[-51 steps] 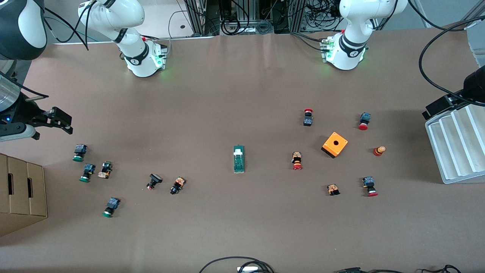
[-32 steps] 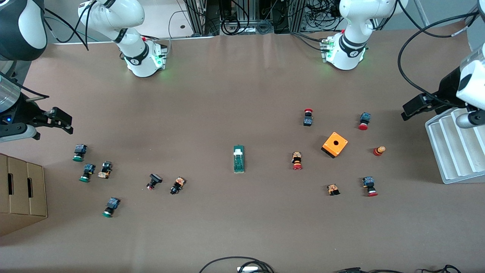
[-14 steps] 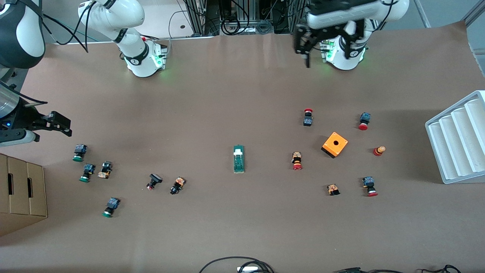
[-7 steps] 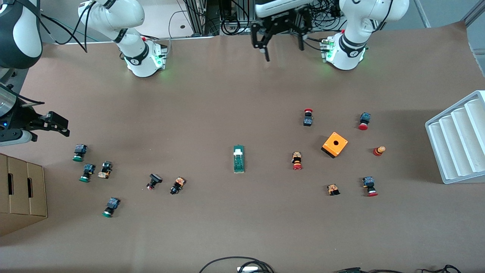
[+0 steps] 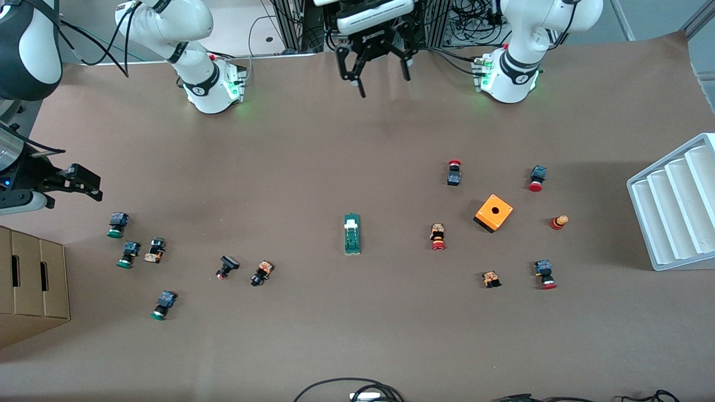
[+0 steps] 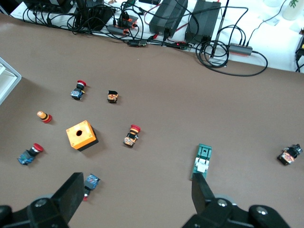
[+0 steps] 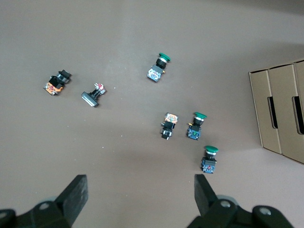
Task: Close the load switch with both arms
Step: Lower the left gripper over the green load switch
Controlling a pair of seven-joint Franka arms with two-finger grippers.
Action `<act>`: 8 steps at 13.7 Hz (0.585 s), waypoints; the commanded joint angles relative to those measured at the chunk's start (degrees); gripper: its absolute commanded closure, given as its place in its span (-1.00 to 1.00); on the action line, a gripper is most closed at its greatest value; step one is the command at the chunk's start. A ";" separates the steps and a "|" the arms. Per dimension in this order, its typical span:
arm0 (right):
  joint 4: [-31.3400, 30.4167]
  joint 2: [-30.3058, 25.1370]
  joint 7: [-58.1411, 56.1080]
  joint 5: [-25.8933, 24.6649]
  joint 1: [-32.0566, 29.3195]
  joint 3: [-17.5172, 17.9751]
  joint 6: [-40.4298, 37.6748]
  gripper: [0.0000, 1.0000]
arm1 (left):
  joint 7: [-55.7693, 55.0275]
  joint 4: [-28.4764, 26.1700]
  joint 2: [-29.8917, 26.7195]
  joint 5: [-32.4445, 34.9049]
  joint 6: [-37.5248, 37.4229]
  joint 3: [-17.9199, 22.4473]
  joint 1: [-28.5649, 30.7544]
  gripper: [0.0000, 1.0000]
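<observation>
The load switch (image 5: 352, 234), a narrow dark-green block with a white handle piece, lies in the middle of the table. It also shows in the left wrist view (image 6: 203, 161), beside one fingertip. My left gripper (image 5: 383, 84) is open and empty, high over the table's edge between the two arm bases. My right gripper (image 5: 85, 183) is open and empty, in the air over the right arm's end of the table, above the green-capped push-buttons (image 7: 194, 126). The load switch is out of the right wrist view.
An orange cube with a hole (image 5: 494, 212) and red-capped push-buttons (image 5: 438, 237) lie toward the left arm's end. A white stepped tray (image 5: 670, 206) stands at that end. A cardboard box (image 5: 31, 279) stands at the right arm's end, with push-buttons (image 5: 261, 273) nearby.
My left arm has swung from the white tray, along the base side of the table, to between the bases. My right gripper has drifted slightly toward its table end.
</observation>
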 commanded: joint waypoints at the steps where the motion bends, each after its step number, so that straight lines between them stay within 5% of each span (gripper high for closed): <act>1: 1.13 0.39 0.16 -0.82 0.47 0.26 -0.41 -1.00 | -7.33 -0.70 3.89 5.54 0.07 -0.11 -3.57 -1.00; 8: 1.13 0.13 -0.45 -0.82 -0.24 0.00 -0.68 -1.00 | -25.61 -4.39 13.38 17.76 0.07 -0.11 -13.06 -1.00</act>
